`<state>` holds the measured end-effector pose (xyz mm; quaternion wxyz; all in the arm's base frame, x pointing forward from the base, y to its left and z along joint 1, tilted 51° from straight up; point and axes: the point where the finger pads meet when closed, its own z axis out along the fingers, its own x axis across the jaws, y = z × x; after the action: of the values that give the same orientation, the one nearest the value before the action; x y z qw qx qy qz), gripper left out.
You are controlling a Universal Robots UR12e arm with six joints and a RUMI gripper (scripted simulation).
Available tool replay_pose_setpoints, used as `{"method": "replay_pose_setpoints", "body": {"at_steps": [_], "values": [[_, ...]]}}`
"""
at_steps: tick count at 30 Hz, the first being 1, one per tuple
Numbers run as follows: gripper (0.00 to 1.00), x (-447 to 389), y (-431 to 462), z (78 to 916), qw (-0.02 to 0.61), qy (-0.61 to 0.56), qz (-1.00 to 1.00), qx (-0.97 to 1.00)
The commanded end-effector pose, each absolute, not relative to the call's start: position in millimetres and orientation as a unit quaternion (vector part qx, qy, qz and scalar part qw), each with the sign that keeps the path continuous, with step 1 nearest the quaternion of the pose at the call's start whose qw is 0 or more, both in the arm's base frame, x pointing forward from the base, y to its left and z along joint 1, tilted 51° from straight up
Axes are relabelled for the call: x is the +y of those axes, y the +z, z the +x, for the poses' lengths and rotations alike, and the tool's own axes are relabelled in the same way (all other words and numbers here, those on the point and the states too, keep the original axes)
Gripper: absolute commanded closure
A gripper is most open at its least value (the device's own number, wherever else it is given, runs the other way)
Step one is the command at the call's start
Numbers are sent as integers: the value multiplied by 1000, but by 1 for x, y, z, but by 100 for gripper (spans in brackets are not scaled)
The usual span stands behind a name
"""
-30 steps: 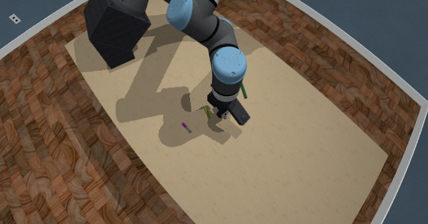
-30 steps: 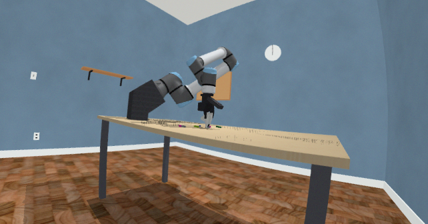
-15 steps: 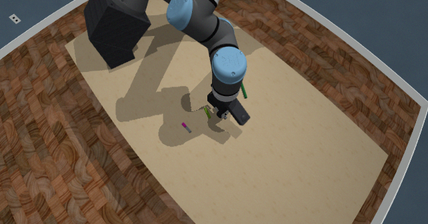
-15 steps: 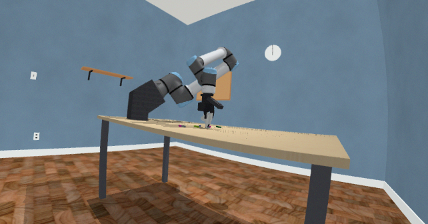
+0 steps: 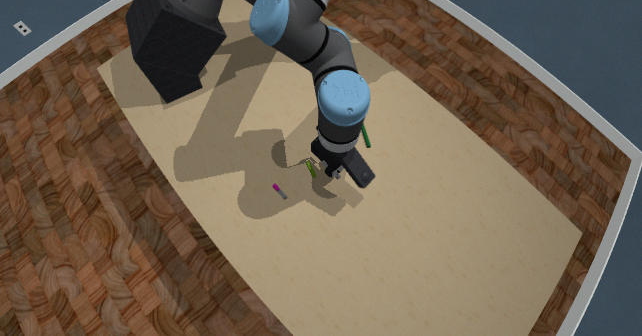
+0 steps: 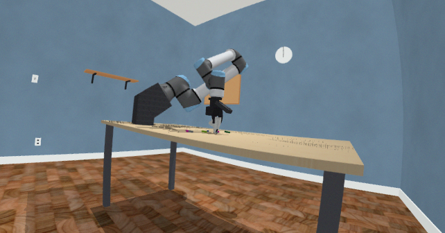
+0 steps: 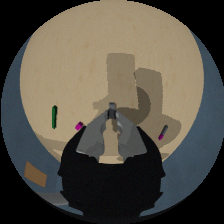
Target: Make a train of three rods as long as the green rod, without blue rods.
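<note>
My gripper (image 5: pixel 337 174) (image 6: pixel 215 132) (image 7: pixel 111 110) is down at the table top, shut on a short grey rod (image 7: pixel 112 105) whose end shows between the fingertips. A magenta rod (image 5: pixel 276 187) (image 6: pixel 187 131) (image 7: pixel 161 136) and another grey rod (image 5: pixel 283 195) (image 6: pixel 191 131) (image 7: pixel 165 129) lie end to end in a line, touching or almost touching. The green rod (image 5: pixel 366 137) (image 6: pixel 227 132) (image 7: pixel 54 117) lies apart on the gripper's other side. A second magenta rod (image 7: pixel 79 126) lies between green rod and gripper; the arm hides it in the top view.
A lime rod (image 5: pixel 311 169) (image 6: pixel 204 132) lies between the gripper and the magenta-grey pair, hidden in the wrist view. A small dark blue piece (image 6: pixel 208 131) shows beside it in the exterior view. The table (image 5: pixel 425 224) (image 6: pixel 277 148) carries the arm's base at one end.
</note>
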<state>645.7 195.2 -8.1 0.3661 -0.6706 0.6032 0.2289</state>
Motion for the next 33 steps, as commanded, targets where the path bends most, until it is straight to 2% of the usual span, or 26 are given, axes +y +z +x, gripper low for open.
{"method": "replay_pose_setpoints", "body": {"at_steps": [1, 33], "values": [[100, 195, -8, 646, 366, 228, -671, 603], [100, 118, 55, 633, 366, 228, -671, 603]]}}
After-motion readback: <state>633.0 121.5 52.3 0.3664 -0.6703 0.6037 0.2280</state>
